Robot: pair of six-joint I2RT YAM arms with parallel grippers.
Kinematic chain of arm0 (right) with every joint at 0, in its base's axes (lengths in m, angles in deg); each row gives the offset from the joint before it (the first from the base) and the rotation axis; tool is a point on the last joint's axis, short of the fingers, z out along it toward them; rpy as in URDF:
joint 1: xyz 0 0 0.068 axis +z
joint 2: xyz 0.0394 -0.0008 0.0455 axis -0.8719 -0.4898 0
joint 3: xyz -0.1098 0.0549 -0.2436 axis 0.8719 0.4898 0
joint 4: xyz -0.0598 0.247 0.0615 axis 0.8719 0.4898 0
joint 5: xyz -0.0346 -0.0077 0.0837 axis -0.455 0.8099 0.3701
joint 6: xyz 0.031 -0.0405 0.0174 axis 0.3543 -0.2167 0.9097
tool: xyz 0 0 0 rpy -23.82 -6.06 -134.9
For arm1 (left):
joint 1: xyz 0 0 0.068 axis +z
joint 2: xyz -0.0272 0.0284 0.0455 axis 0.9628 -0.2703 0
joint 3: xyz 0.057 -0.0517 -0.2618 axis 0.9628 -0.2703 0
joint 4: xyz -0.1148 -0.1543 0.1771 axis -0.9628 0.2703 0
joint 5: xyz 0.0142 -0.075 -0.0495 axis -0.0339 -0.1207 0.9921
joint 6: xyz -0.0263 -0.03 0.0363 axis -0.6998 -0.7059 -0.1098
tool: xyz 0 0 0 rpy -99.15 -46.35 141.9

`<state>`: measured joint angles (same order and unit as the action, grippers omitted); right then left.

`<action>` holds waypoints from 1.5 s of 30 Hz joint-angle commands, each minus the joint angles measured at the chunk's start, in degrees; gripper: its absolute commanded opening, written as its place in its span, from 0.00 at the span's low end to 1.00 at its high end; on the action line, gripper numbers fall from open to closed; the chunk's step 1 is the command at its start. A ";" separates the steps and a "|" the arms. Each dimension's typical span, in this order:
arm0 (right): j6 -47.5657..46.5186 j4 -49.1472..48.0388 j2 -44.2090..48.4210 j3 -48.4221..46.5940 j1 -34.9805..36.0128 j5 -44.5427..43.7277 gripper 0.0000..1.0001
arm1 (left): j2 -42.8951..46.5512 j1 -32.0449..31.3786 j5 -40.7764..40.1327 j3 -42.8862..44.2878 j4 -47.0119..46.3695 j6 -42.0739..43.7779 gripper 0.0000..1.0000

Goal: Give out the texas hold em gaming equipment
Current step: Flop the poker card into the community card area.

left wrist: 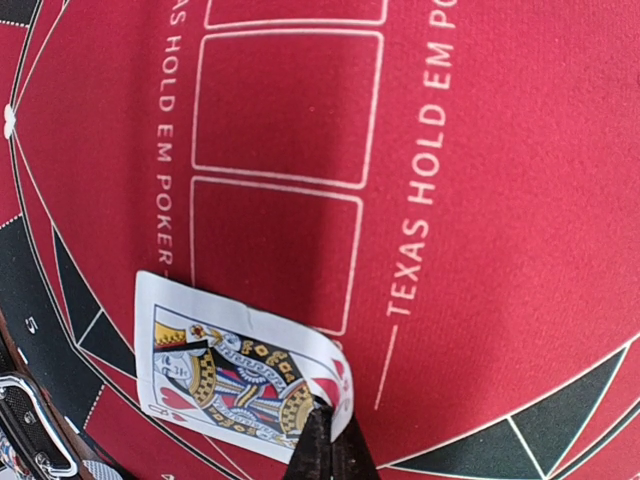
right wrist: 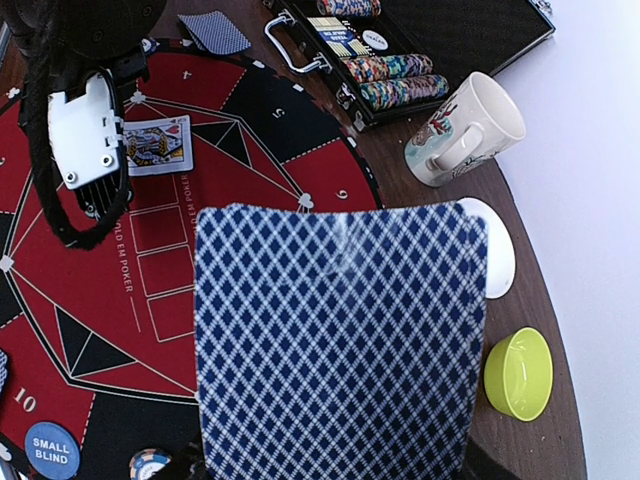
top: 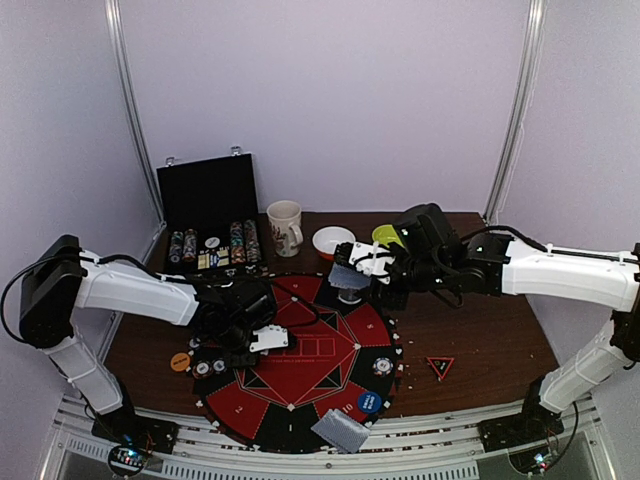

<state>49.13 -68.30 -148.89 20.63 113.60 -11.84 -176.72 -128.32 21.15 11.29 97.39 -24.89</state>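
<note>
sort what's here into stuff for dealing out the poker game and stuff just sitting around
For the job: face-up card, card deck, face-down cards, chips, blue disc, orange disc, triangle marker.
Just lying about: mug, white bowl, green bowl.

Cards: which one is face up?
The hearts court card pinched in the left gripper; the stack in the right gripper and the near-edge cards show blue backs.

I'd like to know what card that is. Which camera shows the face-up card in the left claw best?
The left wrist view: the face-up card is large and sharp, a hearts court card pinched by the left gripper. The right wrist view shows it small and far off; the top view shows only a white patch.
</note>
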 commanded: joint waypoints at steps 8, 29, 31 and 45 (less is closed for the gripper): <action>-0.55 1.02 1.47 -1.06 -0.36 -0.38 0.56 | -1.94 -0.59 3.37 -1.67 11.44 -2.77 0.00; -0.99 1.08 1.47 -1.12 -0.41 -0.74 0.56 | -2.19 -0.27 6.00 -1.03 12.04 -1.75 0.26; -1.00 0.98 1.34 -1.21 -0.40 -0.66 0.56 | -1.16 -0.25 6.75 -0.90 12.15 -1.36 0.34; -1.08 1.29 1.16 -1.84 -0.45 -0.77 0.56 | 3.73 -0.20 15.56 8.62 11.24 -1.70 0.47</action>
<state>48.11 -67.57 -148.87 20.52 113.51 -11.86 -176.08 -128.56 31.16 16.27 107.82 -25.92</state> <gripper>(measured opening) 0.565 0.452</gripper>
